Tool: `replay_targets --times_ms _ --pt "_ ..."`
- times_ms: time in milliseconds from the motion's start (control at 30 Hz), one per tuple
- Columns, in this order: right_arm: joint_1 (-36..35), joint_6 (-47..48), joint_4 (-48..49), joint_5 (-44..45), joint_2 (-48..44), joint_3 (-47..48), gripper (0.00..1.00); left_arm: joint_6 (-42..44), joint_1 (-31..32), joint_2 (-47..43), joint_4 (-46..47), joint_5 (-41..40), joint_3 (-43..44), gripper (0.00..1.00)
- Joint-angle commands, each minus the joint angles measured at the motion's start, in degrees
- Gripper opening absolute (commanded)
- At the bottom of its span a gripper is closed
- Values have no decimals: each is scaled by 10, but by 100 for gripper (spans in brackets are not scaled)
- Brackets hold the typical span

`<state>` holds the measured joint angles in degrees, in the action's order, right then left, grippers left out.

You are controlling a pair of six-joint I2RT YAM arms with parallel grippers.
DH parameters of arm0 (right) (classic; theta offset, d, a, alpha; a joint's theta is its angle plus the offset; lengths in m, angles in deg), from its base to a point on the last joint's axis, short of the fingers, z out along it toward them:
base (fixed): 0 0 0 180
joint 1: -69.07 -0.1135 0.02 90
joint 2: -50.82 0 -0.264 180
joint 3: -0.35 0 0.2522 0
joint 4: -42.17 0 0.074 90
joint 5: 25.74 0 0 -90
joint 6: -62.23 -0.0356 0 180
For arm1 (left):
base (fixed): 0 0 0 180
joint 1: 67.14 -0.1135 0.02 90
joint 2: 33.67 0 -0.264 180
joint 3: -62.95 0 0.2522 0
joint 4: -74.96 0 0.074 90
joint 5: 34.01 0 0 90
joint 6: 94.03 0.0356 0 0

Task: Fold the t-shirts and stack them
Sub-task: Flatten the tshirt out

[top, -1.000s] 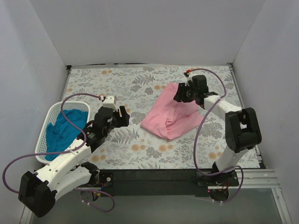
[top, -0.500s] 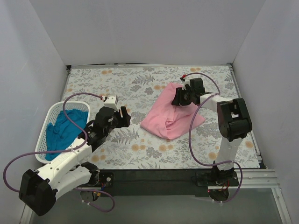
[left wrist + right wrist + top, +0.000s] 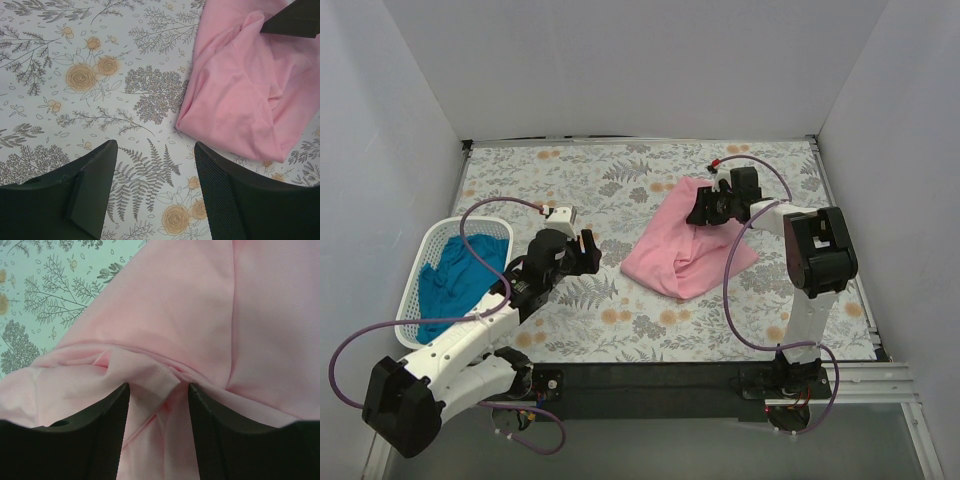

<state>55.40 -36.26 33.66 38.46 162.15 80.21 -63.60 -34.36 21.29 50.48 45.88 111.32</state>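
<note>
Top external: pink t-shirt [image 3: 685, 240] lay crumpled just right of the table [image 3: 570, 180]'s centre.
Jaws spread, the right gripper [image 3: 157, 390] straddled a fold of it; the left gripper [image 3: 155, 150] hovered, jaws spread, empty.

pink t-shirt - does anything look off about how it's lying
Yes: the pink t-shirt lies bunched in a skewed heap on the floral table, not flat, and a puckered ridge of it stands between the fingers of the right claw.

My right wrist view crops the pink tee [image 3: 190, 305]. I can't tell if the right gripper [image 3: 158, 390] pinches it.
</note>
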Motion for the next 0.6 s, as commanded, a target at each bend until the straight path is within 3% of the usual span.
replay_targets --times_ms 0,467,567 --pt "13 23 25 -25 14 31 58 8 -3 1 1 4 1 61" --pt "20 52 24 -136 56 75 58 9 -3 19 0 9 4 61" --pt "22 54 24 -151 66 83 52 9 -3 22 0 11 5 61"
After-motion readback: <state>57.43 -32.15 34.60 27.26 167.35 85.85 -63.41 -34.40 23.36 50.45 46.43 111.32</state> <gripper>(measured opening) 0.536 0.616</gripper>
